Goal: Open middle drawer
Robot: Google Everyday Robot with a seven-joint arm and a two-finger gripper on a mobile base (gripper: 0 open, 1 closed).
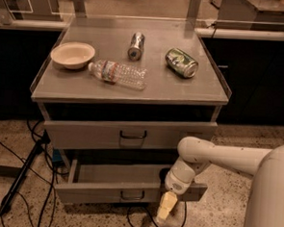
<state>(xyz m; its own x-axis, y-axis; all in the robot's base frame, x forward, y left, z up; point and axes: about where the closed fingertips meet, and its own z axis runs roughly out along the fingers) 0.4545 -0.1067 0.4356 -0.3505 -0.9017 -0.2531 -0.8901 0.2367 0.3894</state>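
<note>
The middle drawer [91,193] is the low grey front with a small dark loop handle [132,195]. It stands pulled out from the cabinet, and its shallow grey tray [119,174] shows, with nothing in it that I can see. My gripper [166,207] hangs from the white arm [226,159], pointing down. It is against the right end of that drawer's front, to the right of the handle. The taller top drawer [83,133] sits above and juts out slightly. The bottom drawer is hidden.
On the cabinet top [206,93] lie a cream bowl [72,54], a plastic bottle [119,74], a silver can [136,45] and a green can [182,62]. Black cables [145,221] and a dark stand leg [20,175] lie on the floor to the left and below.
</note>
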